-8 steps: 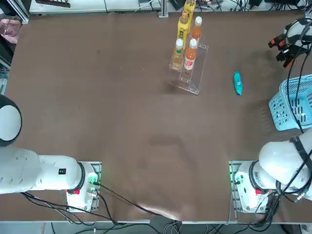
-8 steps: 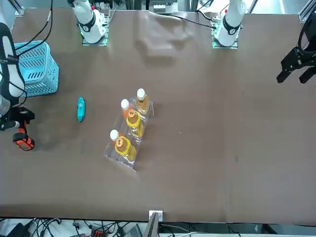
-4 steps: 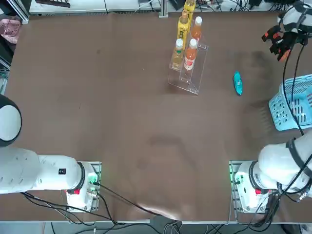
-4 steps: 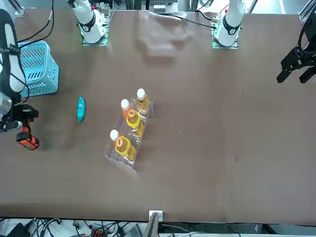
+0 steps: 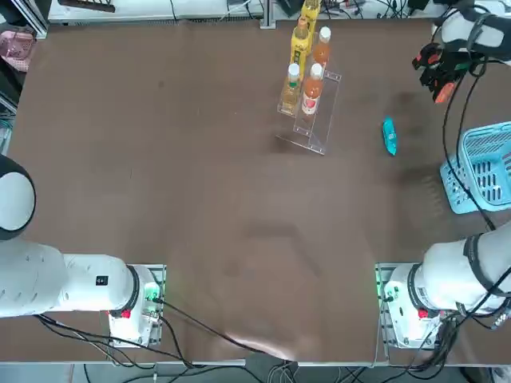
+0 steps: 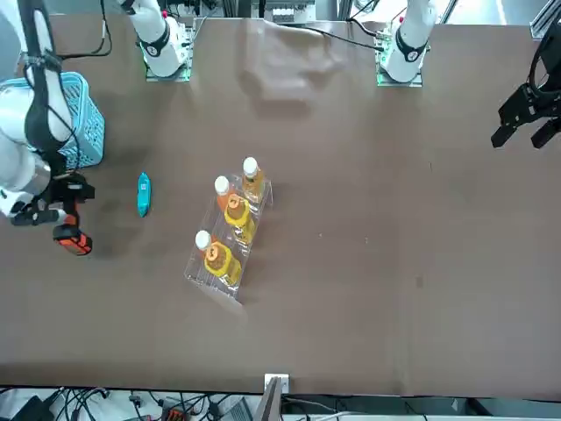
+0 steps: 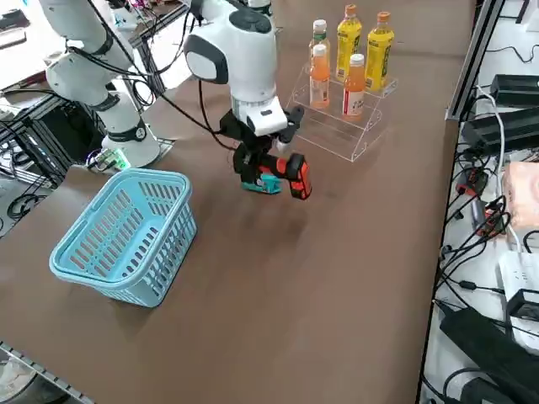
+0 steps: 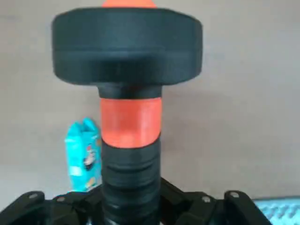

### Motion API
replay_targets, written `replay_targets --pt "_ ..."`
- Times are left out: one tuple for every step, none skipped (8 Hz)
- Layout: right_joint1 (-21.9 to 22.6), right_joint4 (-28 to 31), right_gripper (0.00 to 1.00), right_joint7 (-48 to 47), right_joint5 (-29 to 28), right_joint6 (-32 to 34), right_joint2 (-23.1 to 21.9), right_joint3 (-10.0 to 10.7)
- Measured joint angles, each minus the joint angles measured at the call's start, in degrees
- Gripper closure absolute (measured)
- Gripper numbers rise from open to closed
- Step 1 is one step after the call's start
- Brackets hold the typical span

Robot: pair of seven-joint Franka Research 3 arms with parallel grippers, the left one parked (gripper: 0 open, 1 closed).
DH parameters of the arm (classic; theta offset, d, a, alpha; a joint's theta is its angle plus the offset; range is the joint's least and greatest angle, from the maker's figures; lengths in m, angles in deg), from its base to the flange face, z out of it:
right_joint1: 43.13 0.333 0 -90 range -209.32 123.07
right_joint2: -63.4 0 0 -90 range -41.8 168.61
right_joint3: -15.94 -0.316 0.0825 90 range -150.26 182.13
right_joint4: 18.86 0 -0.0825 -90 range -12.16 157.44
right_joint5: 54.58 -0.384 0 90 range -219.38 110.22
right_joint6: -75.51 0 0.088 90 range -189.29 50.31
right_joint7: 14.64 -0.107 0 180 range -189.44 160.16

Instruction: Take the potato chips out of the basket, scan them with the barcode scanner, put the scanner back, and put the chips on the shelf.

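Note:
The teal potato chips packet (image 5: 389,136) lies flat on the brown table between the shelf and the basket. My right gripper (image 5: 433,70) hovers just beyond it, shut on the barcode scanner (image 5: 441,90), a black body with orange-red parts. In the right side view the scanner (image 7: 291,176) hangs over the chips (image 7: 266,187), partly hiding them. The wrist view shows the scanner's head (image 8: 127,47) above the table with the chips (image 8: 84,157) beside its handle. The light blue basket (image 5: 481,169) sits at the table's right edge. The clear acrylic shelf (image 5: 314,126) holds orange and yellow bottles.
Orange and yellow drink bottles (image 5: 311,89) stand on the shelf's tiers. A cable (image 5: 461,136) runs from my right wrist toward the arm's base. Cables and power strips (image 7: 493,252) lie past the table's right edge.
My right arm has carried the scanner leftward and nearer to its base, from beside the basket to just beyond the chips. The chips, the basket and the shelf have stayed put.

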Motion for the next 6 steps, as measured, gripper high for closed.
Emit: replay_targets --pt "1.67 3.23 0.84 -3.21 0.0 -0.05 -2.09 -0.05" --pt "2.4 6.0 0.84 -4.41 0.0 -0.15 -4.04 -0.05" --pt "2.47 8.43 0.84 -4.57 0.0 -0.25 -6.05 0.01" --pt "2.46 10.57 0.84 -4.57 0.0 -0.32 -8.09 0.16" --pt "2.52 12.24 0.84 -4.72 0.0 -0.35 -9.94 0.18" --pt "2.96 13.7 0.84 -5.71 -0.02 -0.37 -11.57 0.16"
